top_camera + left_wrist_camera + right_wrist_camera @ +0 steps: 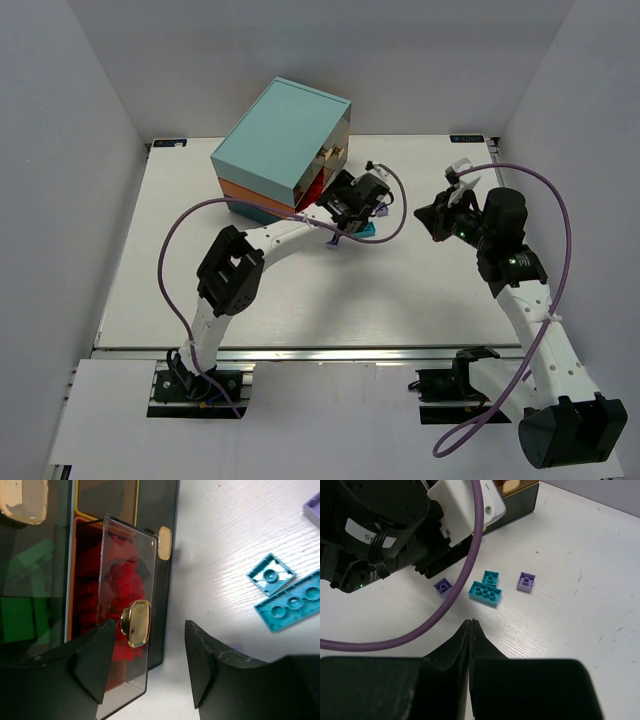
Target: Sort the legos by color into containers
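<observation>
Red legos (112,587) lie heaped in the orange-walled drawer (77,580) of the chest (285,140), seen through the drawer's clear front, which stands out a little from the chest's dark frame. A gold knob (137,622) sits on that clear front. Behind the tinted front next to it in the left wrist view, green legos (20,615) show dimly.

The left pincer (150,627) is wide apart and grips nothing. Its fingers (95,660) stand on either side of the knob, one just beside the clear front and the other out over the bare worktop (420,300).

Loose on the worktop, just in front of the chest, lie two teal legos, a small square one (491,577) touching a longer one (486,593). A lavender lego (526,581) lies near them on one side and a darker purple lego (443,586) on the other, close under the left arm's wrist.

The right pincer (471,625) is closed tight with nothing between its fingers. It hangs above the worktop, off to the right of the loose bricks and well apart from the chest.
</observation>
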Controlling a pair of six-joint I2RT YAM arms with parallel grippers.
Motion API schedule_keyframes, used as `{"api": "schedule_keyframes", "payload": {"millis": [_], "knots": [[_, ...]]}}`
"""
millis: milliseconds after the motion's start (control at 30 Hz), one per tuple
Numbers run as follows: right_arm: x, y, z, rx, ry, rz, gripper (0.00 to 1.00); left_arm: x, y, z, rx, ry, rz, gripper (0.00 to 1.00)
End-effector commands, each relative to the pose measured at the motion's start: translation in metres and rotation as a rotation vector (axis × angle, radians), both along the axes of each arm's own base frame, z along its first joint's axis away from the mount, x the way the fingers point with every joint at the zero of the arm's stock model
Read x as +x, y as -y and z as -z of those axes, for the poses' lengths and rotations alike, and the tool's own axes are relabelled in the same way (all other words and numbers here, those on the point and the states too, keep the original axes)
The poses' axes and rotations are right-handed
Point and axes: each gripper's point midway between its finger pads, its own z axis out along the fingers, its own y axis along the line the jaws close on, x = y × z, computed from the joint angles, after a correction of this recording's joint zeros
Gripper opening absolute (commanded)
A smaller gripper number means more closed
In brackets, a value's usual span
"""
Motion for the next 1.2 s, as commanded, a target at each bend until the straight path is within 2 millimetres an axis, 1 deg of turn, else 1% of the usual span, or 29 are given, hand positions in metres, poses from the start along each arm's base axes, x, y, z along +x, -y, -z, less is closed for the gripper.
{"api": "schedule_keyframes", "payload": {"millis": [0,133,200,233,300,367,400,467,500,533,567,600,633,667,700,733,767,800,833,867,900,933,967,1000,1033,1067,1100,1133,1167], "knots": [[0.003,0.001,-0.007,0.006,0.037,-0.009,0.0,0.009,-0.024,-0.013,0.024,0.025,-0.058,0.68],[0.004,0.002,-0.006,0.006,0.033,-0.007,0.0,0.011,-0.036,-0.009,0.031,0.018,-0.077,0.68],[0.005,0.004,-0.006,0.008,0.032,-0.004,0.0,0.015,-0.048,-0.008,0.039,0.017,-0.099,0.69],[0.005,0.003,-0.006,0.009,0.03,-0.007,0.0,0.015,-0.049,-0.008,0.045,0.017,-0.101,0.69],[0.004,0.002,-0.005,0.011,0.026,-0.012,0.0,0.019,-0.059,-0.007,0.049,0.016,-0.125,0.69],[0.004,0.003,-0.004,0.01,0.023,-0.013,0.0,0.019,-0.061,-0.009,0.051,0.02,-0.13,0.69],[0.004,0.002,-0.004,0.011,0.02,-0.015,0.0,0.021,-0.066,-0.008,0.055,0.018,-0.14,0.7],[0.005,0.004,-0.004,0.012,0.02,-0.009,0.0,0.02,-0.066,-0.009,0.043,0.017,-0.133,0.69],[0.005,0.003,-0.003,0.01,0.02,-0.014,0.0,0.02,-0.065,-0.015,0.026,0.03,-0.127,0.67],[0.004,0.003,-0.003,0.009,0.02,-0.015,0.0,0.018,-0.065,-0.015,0.019,0.029,-0.118,0.65],[0.005,0.003,-0.002,0.003,0.021,-0.021,0.0,0.016,-0.054,-0.019,-0.011,0.037,-0.083,0.61],[0.004,0.003,0.0,-0.005,0.024,-0.032,0.0,0.013,-0.049,-0.023,-0.023,0.043,-0.065,0.58],[0.0,-0.002,0.001,-0.009,0.028,-0.077,0.0,0.008,-0.045,-0.035,-0.055,0.056,-0.043,0.48],[-0.004,-0.006,0.004,-0.023,0.035,-0.118,0.0,0.005,-0.037,-0.037,-0.088,0.038,0.0,0.42],[-0.007,-0.009,0.006,-0.033,0.042,-0.157,0.0,0.002,-0.032,-0.045,-0.14,0.034,0.011,0.36],[-0.01,-0.011,0.012,-0.066,0.061,-0.198,0.0,-0.003,-0.03,-0.063,-0.2,0.044,0.03,0.27],[-0.017,-0.018,0.015,-0.062,0.058,-0.26,0.06,-0.008,-0.027,-0.07,-0.239,0.04,0.052,0.23],[-0.019,-0.02,0.018,-0.066,0.057,-0.281,0.11,-0.015,-0.019,-0.075,-0.304,0.022,0.097,0.2],[-0.021,-0.022,0.02,-0.072,0.063,-0.306,0.22,-0.021,-0.017,-0.083,-0.344,0.023,0.121,0.18],[-0.019,-0.023,0.025,-0.075,0.047,-0.312,0.29,-0.033,-0.02,-0.099,-0.41,0.039,0.15,0.14],[-0.018,-0.024,0.028,-0.077,0.04,-0.317,0.34,-0.043,-0.015,-0.103,-0.455,0.019,0.202,0.13],[-0.015,-0.024,0.031,-0.083,0.034,-0.314,0.41,-0.052,-0.015,-0.109,-0.489,0.012,0.223,0.12],[-0.007,-0.022,0.037,-0.09,0.014,-0.299,0.45,-0.065,-0.029,-0.116,-0.543,0.011,0.222,0.1],[-0.004,-0.025,0.039,-0.091,0.011,-0.305,0.48,-0.076,-0.033,-0.117,-0.567,0.002,0.237,0.1],[0.007,-0.025,0.045,-0.097,-0.013,-0.299,0.51,-0.085,-0.037,-0.117,-0.604,-0.008,0.262,0.1],[0.013,-0.029,0.047,-0.096,-0.024,-0.308,0.53,-0.094,-0.045,-0.118,-0.614,-0.001,0.265,0.12],[0.019,-0.034,0.047,-0.094,-0.031,-0.322,0.55,-0.111,-0.065,-0.114,-0.621,0.014,0.256,0.17],[0.028,-0.036,0.049,-0.09,-0.049,-0.322,0.57,-0.118,-0.075,-0.113,-0.624,0.029,0.249,0.25],[0.049,-0.044,0.049,-0.071,-0.092,-0.323,0.58,-0.124,-0.085,-0.113,-0.632,0.052,0.233,0.35]]}}
